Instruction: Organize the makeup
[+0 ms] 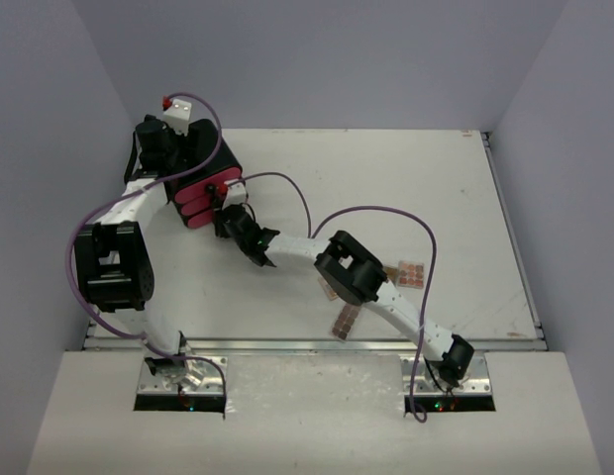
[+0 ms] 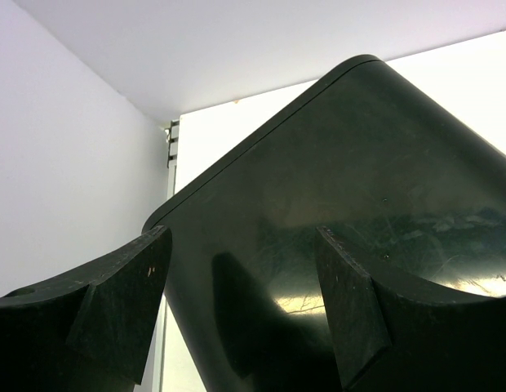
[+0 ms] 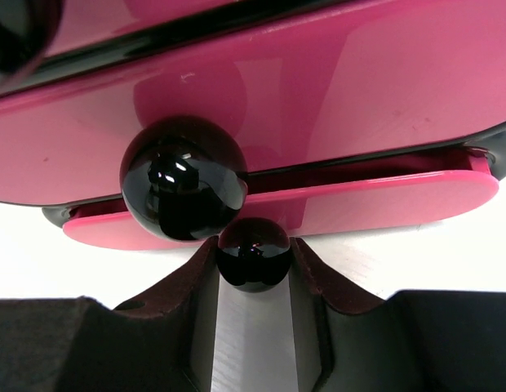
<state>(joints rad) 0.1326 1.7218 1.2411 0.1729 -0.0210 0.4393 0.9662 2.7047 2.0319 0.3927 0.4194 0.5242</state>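
Right tool [image 3: 253, 247] clenched on the small knob [image 3: 253, 256] of the lower pink drawer [image 3: 383, 194]. Left tool [image 2: 241, 245] released, fingers spread over the top of the black box [image 2: 343, 155]. Palettes [image 1: 411, 274] lie on the desk [image 1: 386, 178] beside the right arm, well apart from the box.

Risks: the glossy round knob may slip out on the pull. The box may slide if the bracing is light.

I log: left gripper [image 2: 241, 245] above the box [image 1: 210, 148] top. The box's lower knob [image 3: 253, 260] sits between the right gripper [image 3: 253, 247] fingers. A palette [image 1: 411, 275] and a second palette [image 1: 347, 322] lie right of the box, nearer me.
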